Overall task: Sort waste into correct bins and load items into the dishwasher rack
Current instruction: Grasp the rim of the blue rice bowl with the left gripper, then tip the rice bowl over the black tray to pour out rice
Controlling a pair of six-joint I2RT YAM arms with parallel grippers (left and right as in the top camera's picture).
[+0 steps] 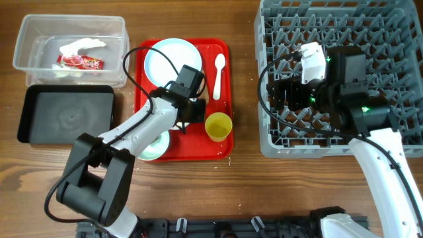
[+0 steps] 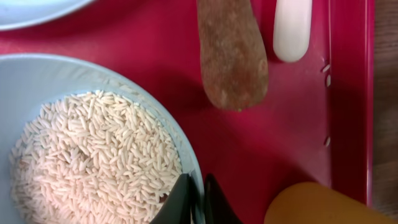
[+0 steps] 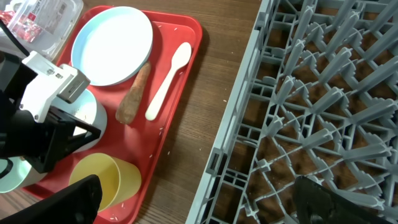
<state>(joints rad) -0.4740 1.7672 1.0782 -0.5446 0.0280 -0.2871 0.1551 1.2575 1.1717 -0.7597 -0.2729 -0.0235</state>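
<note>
Now the left gripper (image 2: 200,190) clamps the rice bowl's (image 2: 74,68) rim; the right gripper (image 3: 199,202) gapes above the rack (image 3: 311,93).

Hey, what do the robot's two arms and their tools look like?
The left arm and right arm have white links between bulky black joints, each with a looping black cable. The right arm shows small green lights near its wrist. The left tool has dark, wedge-tipped fingers; the right tool has black ones.

Bright even light, soft shadows, left wrist pic slightly blurry
</note>
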